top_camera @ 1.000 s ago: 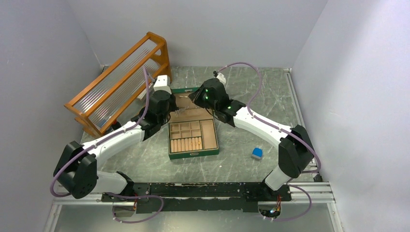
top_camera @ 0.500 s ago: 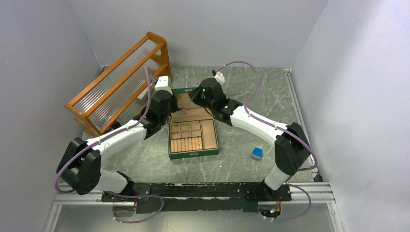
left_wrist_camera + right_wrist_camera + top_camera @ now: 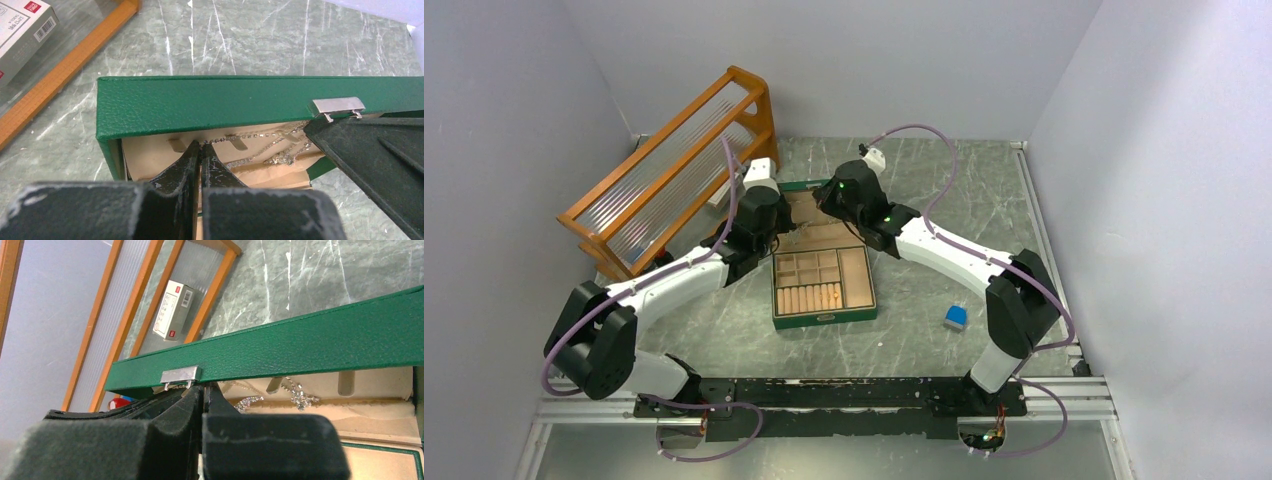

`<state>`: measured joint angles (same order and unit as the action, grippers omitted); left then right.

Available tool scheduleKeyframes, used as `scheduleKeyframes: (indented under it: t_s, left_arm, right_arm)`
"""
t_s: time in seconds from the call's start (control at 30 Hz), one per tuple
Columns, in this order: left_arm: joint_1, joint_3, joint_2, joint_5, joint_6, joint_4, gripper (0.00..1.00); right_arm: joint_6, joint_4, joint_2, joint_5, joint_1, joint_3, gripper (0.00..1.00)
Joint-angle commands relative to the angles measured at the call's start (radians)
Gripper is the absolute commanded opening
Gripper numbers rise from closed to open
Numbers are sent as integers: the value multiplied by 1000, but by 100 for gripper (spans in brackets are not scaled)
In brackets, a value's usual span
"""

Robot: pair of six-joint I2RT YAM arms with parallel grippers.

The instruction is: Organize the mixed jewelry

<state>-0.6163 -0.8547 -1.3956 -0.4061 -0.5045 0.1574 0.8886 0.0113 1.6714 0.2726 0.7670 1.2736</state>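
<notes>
Jewelry (image 3: 284, 159): thin glittering chains draped along beige lining under edge of green lid (image 3: 200, 100) (one knotted cluster). Left gripper (image 3: 201, 150) pinched together at chain's end; right gripper (image 3: 202, 390) closed too.

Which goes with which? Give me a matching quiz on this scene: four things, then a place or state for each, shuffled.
Things:
1 jewelry box
2 small blue block
3 wooden rack
4 left claw

Places or states:
A shut
B at the far left
C open, in the middle
D alone, off to the right

Pairs: 1C, 2D, 3B, 4A
</notes>
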Motion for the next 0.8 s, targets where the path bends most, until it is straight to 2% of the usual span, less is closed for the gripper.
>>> scheduleKeyframes:
  t_s: [0.0,0.43,0.77]
  left_arm:
    - [15,-9,1,-13,-24,-12,5]
    - [25,9,14,-18,-47,-42,5]
    - [29,25,19,-12,-53,-47,5]
  right_arm:
    - [-10,-34,14,33,5,32,0]
    - [-8,-14,37,22,6,50,0]
    - [-8,5,23,19,8,47,11]
